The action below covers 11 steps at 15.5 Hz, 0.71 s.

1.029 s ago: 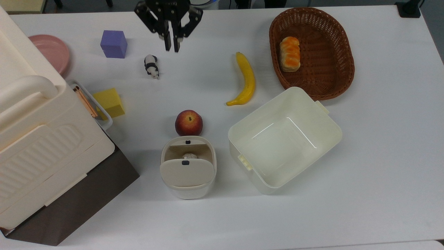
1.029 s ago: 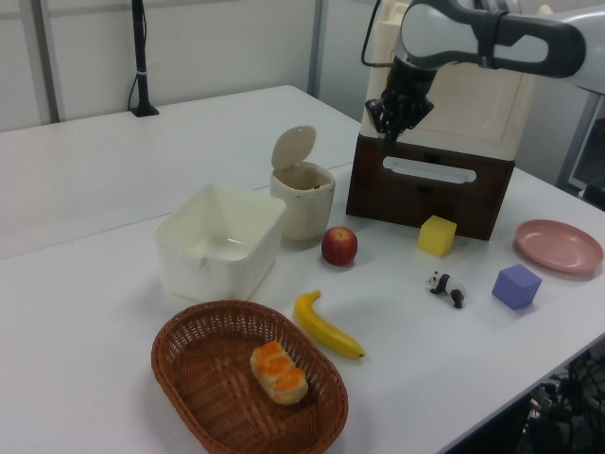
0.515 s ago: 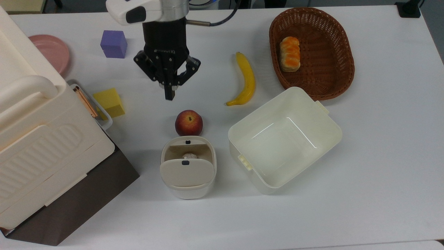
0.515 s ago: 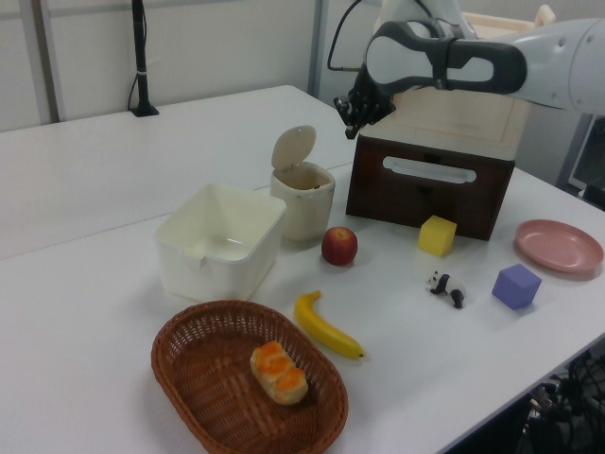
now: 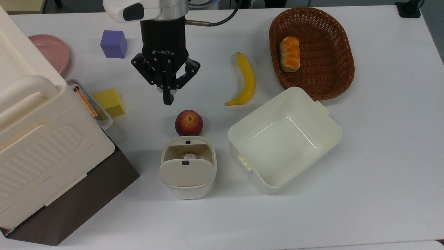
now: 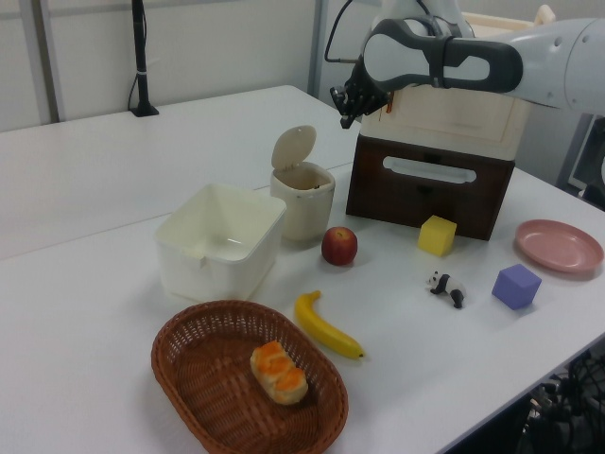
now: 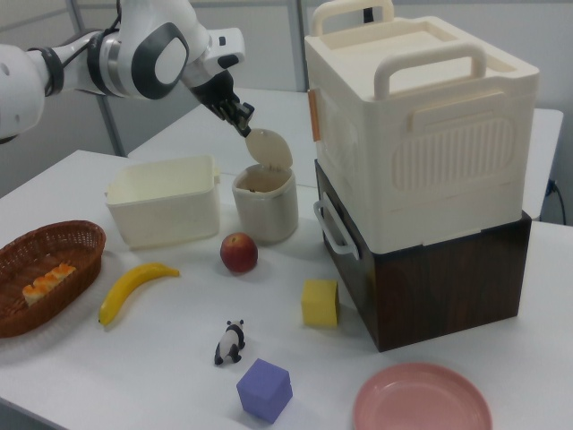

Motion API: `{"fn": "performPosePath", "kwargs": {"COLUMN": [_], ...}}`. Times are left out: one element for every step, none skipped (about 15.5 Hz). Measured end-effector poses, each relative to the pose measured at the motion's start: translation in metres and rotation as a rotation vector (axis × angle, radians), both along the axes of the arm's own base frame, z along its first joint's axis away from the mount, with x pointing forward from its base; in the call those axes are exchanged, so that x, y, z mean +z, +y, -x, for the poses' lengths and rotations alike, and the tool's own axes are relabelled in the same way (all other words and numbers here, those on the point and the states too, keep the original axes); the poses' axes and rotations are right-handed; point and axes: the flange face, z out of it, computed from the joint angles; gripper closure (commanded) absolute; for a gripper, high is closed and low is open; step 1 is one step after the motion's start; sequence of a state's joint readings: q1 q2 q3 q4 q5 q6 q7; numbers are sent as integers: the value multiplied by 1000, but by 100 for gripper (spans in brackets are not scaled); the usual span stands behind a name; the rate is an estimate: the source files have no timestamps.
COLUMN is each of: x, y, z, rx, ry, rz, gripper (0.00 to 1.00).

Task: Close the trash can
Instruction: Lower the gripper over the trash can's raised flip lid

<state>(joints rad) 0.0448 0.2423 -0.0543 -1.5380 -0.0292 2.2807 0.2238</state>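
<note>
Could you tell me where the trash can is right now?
In the top view, the trash can stands just below the apple, left of the lidless tub.

My gripper hangs in the air with its fingers pressed together, tip high above the table near the apple. The trash can stands open between the cream tub and the big box, apple in front.

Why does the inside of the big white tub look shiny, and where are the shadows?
In the top view, bright streaks of light glare on the tub's glossy floor, and the trash can and apple throw soft grey shadows on the table; in the left view, the tub looks duller.
</note>
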Motion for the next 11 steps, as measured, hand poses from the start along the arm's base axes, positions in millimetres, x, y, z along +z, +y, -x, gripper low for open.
{"fn": "performPosePath", "kwargs": {"x": [-2,-6,-10,-14,-16,-17,-18,-18,-16,-15,-14], "y": [1,2,3,3,4,4,5,5,6,6,6], "z": [-4,-11,-18,-25,-32,-37,-42,-45,-47,-48,-48], "rx": [2,4,6,9,11,14,18,21,25,28,31], "ry": [-20,-39,-64,-95,-129,-161,-194,-218,-240,-248,-256], "rz": [0,1,2,4,6,10,15,19,26,31,36], "gripper": [99,99,99,99,99,99,99,99,99,99,99]}}
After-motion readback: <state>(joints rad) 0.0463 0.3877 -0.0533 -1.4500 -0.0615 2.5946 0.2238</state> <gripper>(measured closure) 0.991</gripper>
